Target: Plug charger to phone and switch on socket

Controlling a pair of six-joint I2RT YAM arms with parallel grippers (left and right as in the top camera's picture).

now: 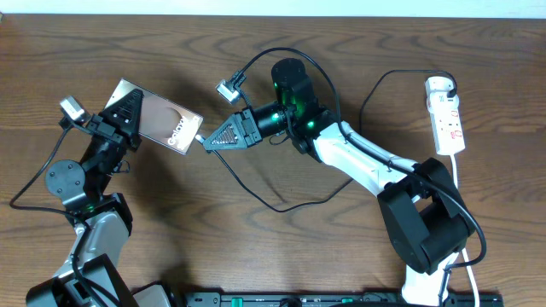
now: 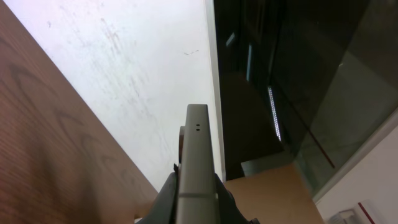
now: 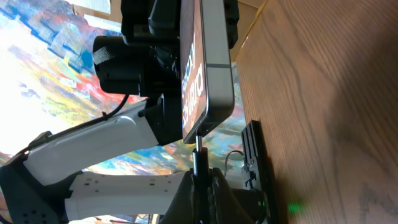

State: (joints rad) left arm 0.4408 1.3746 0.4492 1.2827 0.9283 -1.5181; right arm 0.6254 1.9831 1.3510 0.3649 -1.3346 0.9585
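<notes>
**Charger tip at the phone's end, both held above the surface's far-left part.**
The left tool (image 1: 128, 119) is clamped on the phone (image 1: 166, 124), and the right tool (image 1: 207, 141) is pinched tight on the charger (image 3: 198, 148). A tilted tip may jam, bend, or push the phone loose. The socket (image 1: 447, 119) lies by the far-right corner.

A thin black charger cable (image 3: 198, 149) meets the flat light rectangular phone's (image 1: 166, 124) right end. A narrow white power strip (image 1: 448, 119) lies well to the phone's right.
</notes>
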